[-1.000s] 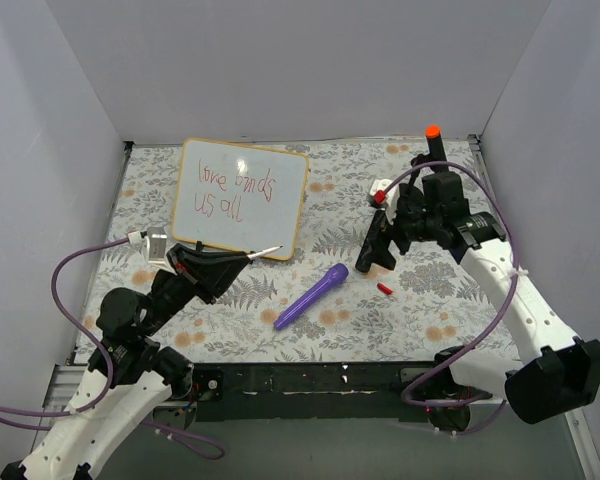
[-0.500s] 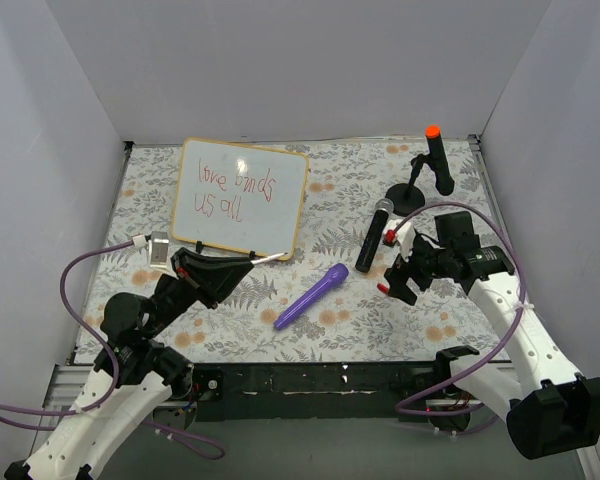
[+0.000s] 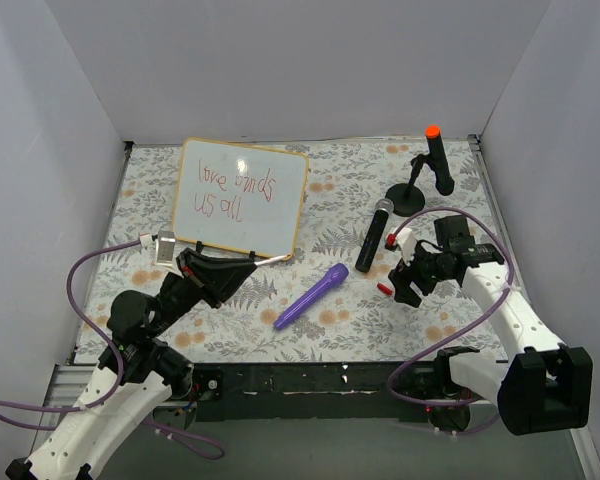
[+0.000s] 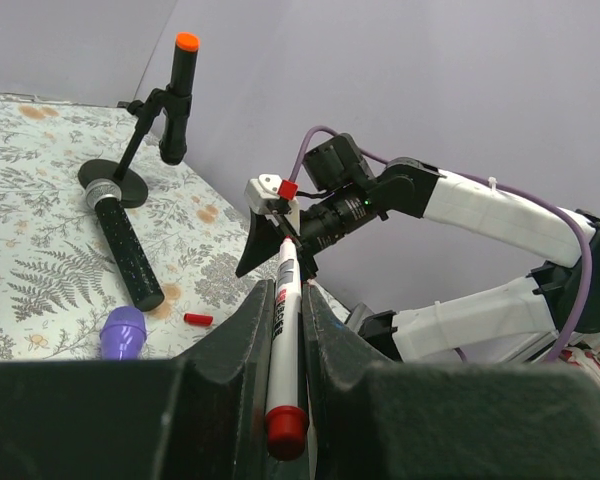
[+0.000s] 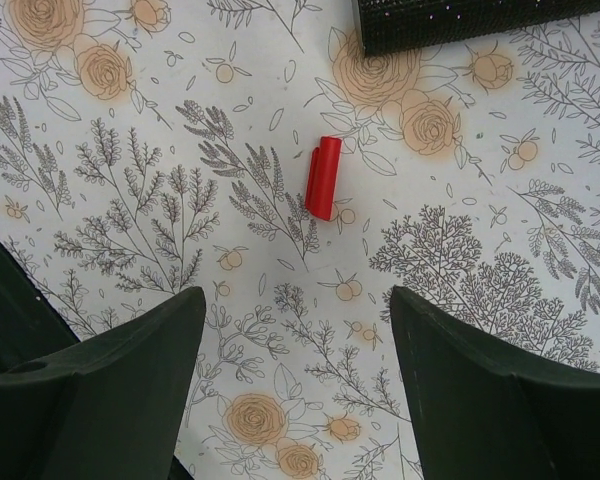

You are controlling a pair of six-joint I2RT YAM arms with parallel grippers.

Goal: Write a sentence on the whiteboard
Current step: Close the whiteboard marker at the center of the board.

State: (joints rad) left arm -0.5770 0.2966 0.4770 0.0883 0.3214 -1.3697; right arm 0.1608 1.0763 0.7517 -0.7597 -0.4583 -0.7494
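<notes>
The whiteboard, white in a thin yellow frame, lies at the back left of the table. The sentence in red cursive reads "love binds us all". My left gripper hovers just off the board's near right corner, shut on a white marker with a red end. The marker's tip points right, close to the board's edge. A small red marker cap lies on the floral cloth. My right gripper hangs open above the cloth, the cap just ahead of its fingertips, nothing between them.
A purple microphone lies in the middle. A black microphone lies just beyond the cap. A black stand holding an orange-tipped microphone is at the back right. White walls close in three sides.
My right arm came from the back by the microphone stand down to the cloth over the red cap. The black microphone now lies uncovered. My left arm drew back slightly with the marker.
</notes>
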